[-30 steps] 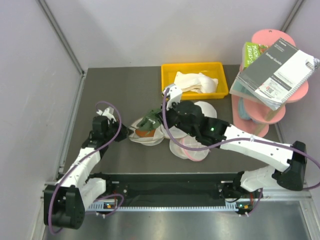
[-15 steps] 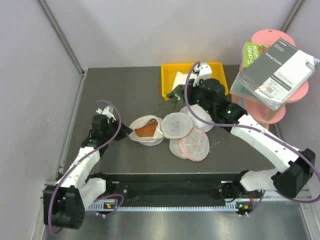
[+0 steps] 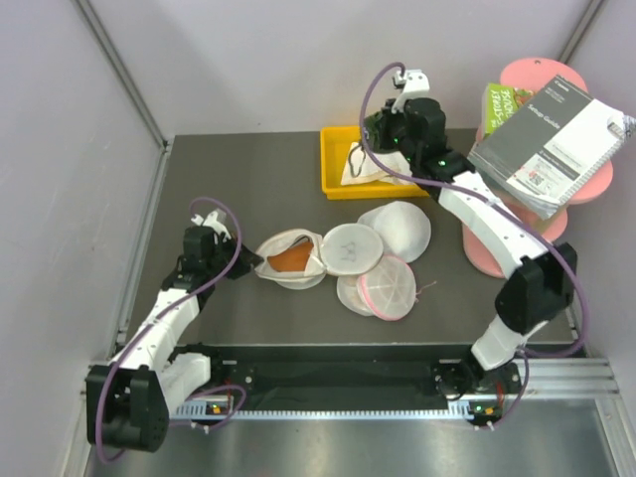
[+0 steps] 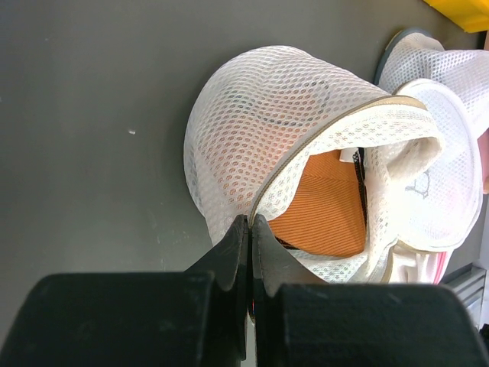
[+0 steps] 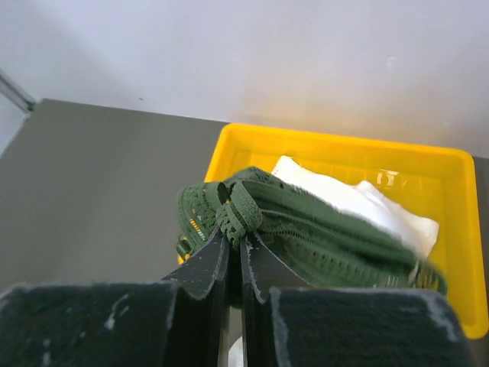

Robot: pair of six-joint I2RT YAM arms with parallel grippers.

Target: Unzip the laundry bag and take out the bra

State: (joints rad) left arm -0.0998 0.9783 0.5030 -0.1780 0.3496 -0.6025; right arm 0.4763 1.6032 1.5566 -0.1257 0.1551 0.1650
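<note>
The laundry bag [image 4: 267, 130] lay on the dark counter [image 4: 84, 92] left of centre. Its beige-tan rim gaped wide, and its round flap with the small dark mark was folded out to the right. Inside it sat an orange cloth [image 4: 321, 206], possibly a padded cup, though the mesh hid too much to be sure. The left gripper [image 4: 250, 227] was low at the bag's near-left edge, with its jaws pinched together on the rim.

The right gripper [image 5: 235, 246] hung high above the left end of the yellow bin [image 5: 336, 143] at the back of the counter. Its jaws were clamped on a strap of the dark green lace bra [image 5: 306, 222], which draped down over the bin. A white cloth [image 5: 382, 202] lay in the bin beneath the bra.

Right of the laundry bag, a pink-rimmed mesh bag [image 3: 389, 290] and a white mesh bag [image 3: 402, 227] lay overlapping. At the far right, a pink shelf stand [image 3: 517, 224] carried a spiral-bound guide [image 3: 552, 144].
</note>
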